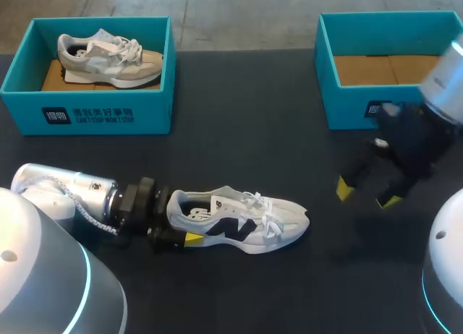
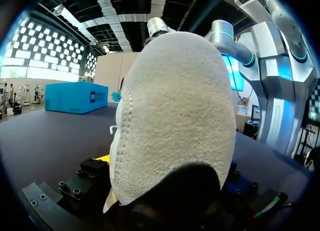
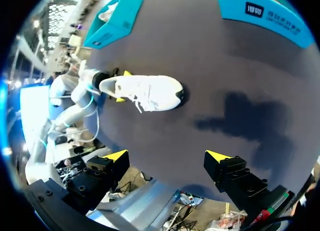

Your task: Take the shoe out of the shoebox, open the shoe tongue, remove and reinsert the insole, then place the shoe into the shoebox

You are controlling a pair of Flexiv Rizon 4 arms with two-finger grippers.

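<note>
Heel-on to the left wrist camera, the white shoe (image 2: 175,116) fills the space between the fingers of the left gripper (image 1: 176,217).

Left gripper state: pinching the shoe at the heel, one yellow tip on each side, as the right wrist view confirms.

Shoe position: upright on its sole on the dark table (image 1: 253,139), with the toe pointing straight ahead of the left gripper and the laces uppermost.

Right gripper (image 1: 367,194) state: fingers spread wide, nothing between them. It hangs above the table, clear of the surface, and its shadow falls on the tabletop under it. The white shoe lies well apart from it.

Teal shoebox (image 1: 347,103): near the right gripper, lidless, cardboard floor showing.

Second shoebox (image 1: 87,113): well apart from the left gripper, off to one side of it, with a grey shoe (image 1: 108,59) lying inside.
</note>
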